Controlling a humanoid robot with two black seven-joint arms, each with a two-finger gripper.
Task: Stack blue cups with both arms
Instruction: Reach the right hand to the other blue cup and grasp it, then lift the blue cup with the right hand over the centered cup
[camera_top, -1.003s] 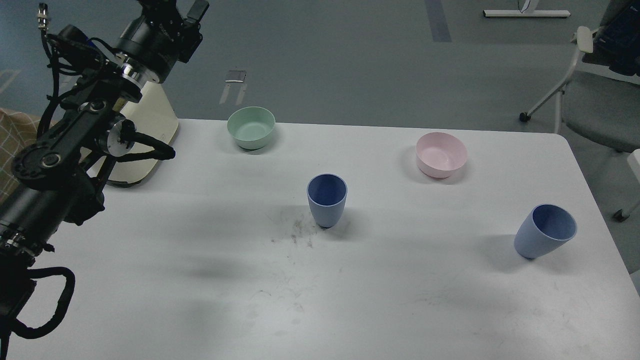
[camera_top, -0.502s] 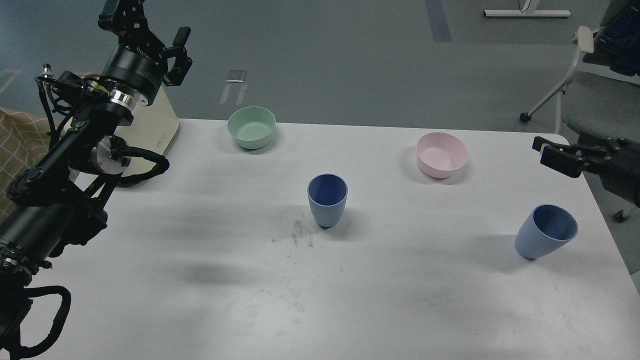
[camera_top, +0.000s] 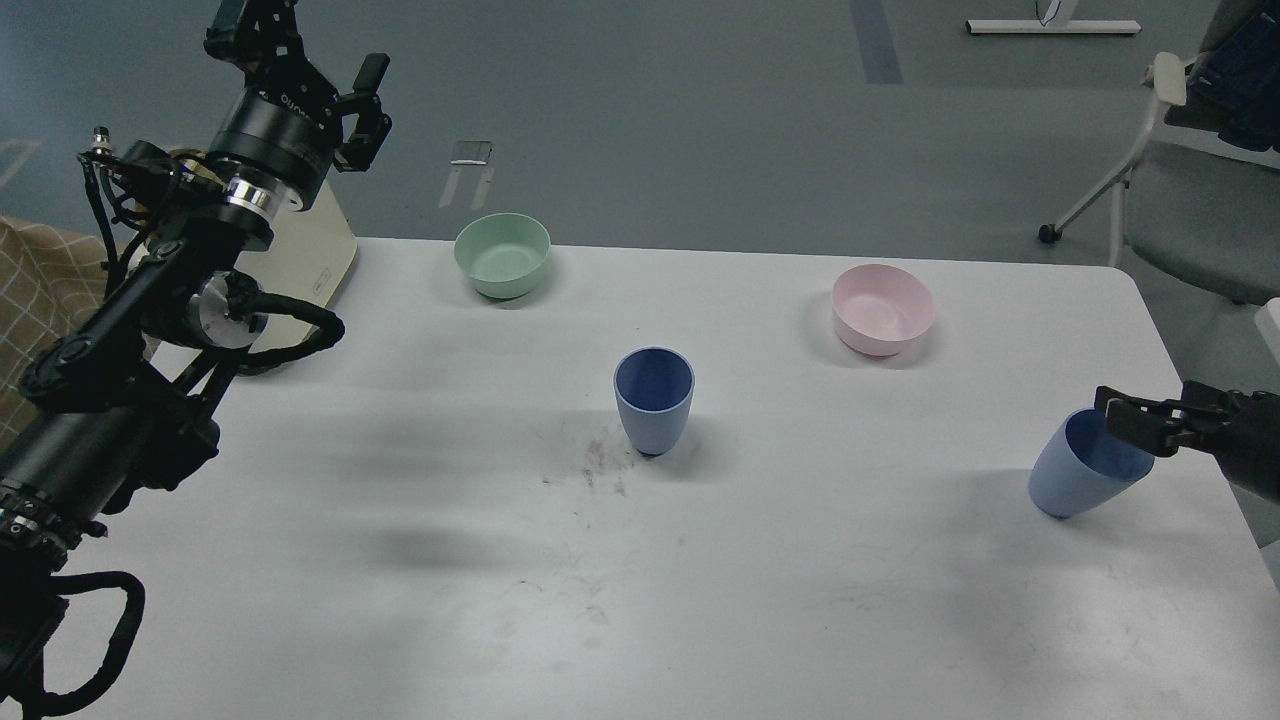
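Note:
Two blue cups stand on the white table (camera_top: 800, 560). One blue cup (camera_top: 653, 400) is upright at the middle. The other blue cup (camera_top: 1068, 486) is near the right edge and looks tilted to the right. My right gripper (camera_top: 1128, 421) comes in from the right edge and sits at this cup's upper rim, covering part of its mouth; its fingers are dark and I cannot tell them apart. My left gripper (camera_top: 300, 48) is raised high at the far left, open and empty, far from both cups.
A pale green bowl (camera_top: 502, 255) sits at the back left and a pale pink bowl (camera_top: 883, 308) at the back right. A cream-coloured object (camera_top: 305, 262) stands behind my left arm. A chair (camera_top: 1190, 205) is beyond the table's right corner.
My right arm has come in from the right and dropped down to the right cup's rim. My left arm was already raised a second ago and has only dipped a little since.

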